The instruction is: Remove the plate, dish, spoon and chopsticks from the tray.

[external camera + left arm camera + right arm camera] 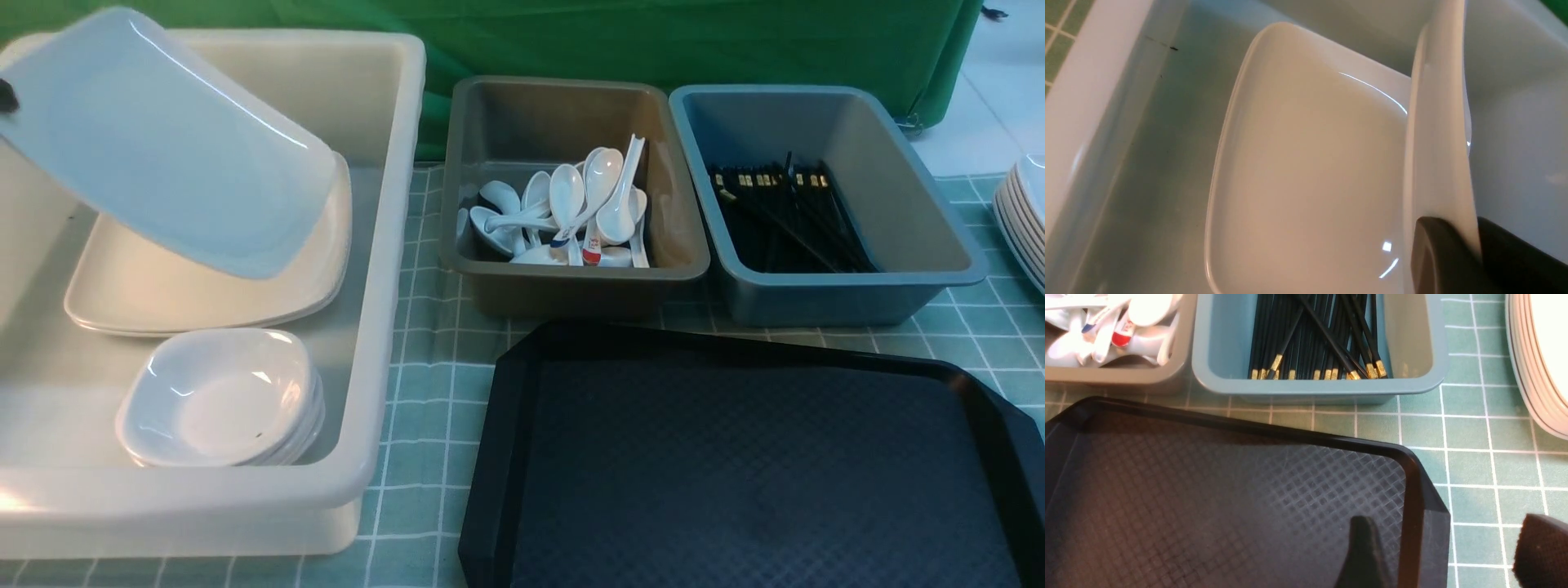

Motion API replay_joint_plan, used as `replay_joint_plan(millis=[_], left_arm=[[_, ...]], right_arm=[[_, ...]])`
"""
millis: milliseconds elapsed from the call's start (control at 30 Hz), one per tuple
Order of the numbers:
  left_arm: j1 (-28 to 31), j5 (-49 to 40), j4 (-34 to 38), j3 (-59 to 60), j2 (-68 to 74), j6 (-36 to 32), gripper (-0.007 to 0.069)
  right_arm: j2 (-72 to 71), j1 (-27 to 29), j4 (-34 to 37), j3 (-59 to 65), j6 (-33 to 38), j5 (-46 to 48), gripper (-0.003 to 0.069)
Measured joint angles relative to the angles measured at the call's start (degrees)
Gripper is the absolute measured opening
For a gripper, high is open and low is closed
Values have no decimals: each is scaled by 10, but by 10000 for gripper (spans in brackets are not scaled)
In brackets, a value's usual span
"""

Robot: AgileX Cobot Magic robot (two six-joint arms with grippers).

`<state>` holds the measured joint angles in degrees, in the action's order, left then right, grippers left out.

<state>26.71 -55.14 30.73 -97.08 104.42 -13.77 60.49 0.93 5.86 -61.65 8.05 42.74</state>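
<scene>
Green cloth is hanging behind a checked pale-green tablecloth (424,384), on which a large cream plastic tub (392,269) is standing. Over that tub the large glossy white square plate (163,147) is being held tilted, pinched at its rim by the left gripper (1474,253); its low edge is hanging just above the stacked plates (204,294) lying inside the tub. To finish well, the plate is best being levelled and lowered until it is resting squarely on that stack before the jaws are being opened, so nothing is dropped or chipped. Beside the tub, the large black diamond-textured rectangular tray (759,465) is lying bare. The right gripper (1441,555) is being held wide open over the tray's corner, gripping nothing.
</scene>
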Motion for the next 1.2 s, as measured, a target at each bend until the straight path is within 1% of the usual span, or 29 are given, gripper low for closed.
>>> replay_joint_plan(millis=[133,267,300,367,467,500,533,567,600,667,700,767,867,1067,1133,1200], left_arm=[[-17,33,-12,0,36,3,31],[-21,39,-26,-1,52,4,29],[-26,38,-45,-1,58,5,33],[-28,36,-56,-1,62,5,44],[-31,34,-80,-1,72,5,125],[-33,34,-92,-1,76,5,174],[-35,34,-100,-1,78,5,196],[-38,31,-108,-1,82,5,242],[-38,29,-110,-1,83,5,249],[-43,16,-121,-2,95,5,342],[-44,12,-125,-2,100,5,371],[-45,4,-126,-2,109,4,408],[-50,0,-128,-2,123,2,442],[-56,-1,-127,-3,136,2,434],[-58,-1,-130,-3,137,2,424],[-60,-10,-137,-5,137,2,396]], right_arm=[[0,0,0,0,0,-3,496],[0,0,0,0,-1,-4,496],[0,0,0,0,-1,-4,496],[0,0,0,0,-1,-4,496],[0,0,0,0,-1,-4,496],[0,0,0,0,-1,-4,496],[0,0,0,0,-1,-4,496],[0,0,0,0,-1,-4,496],[0,0,0,0,-1,-4,496],[0,0,0,0,-2,-4,496],[0,0,0,0,-2,-4,496],[0,0,0,0,-2,-3,496],[0,0,2,0,-2,-1,496],[0,0,4,0,-2,2,496],[0,0,4,0,-2,3,496],[0,0,6,0,-2,3,496]])
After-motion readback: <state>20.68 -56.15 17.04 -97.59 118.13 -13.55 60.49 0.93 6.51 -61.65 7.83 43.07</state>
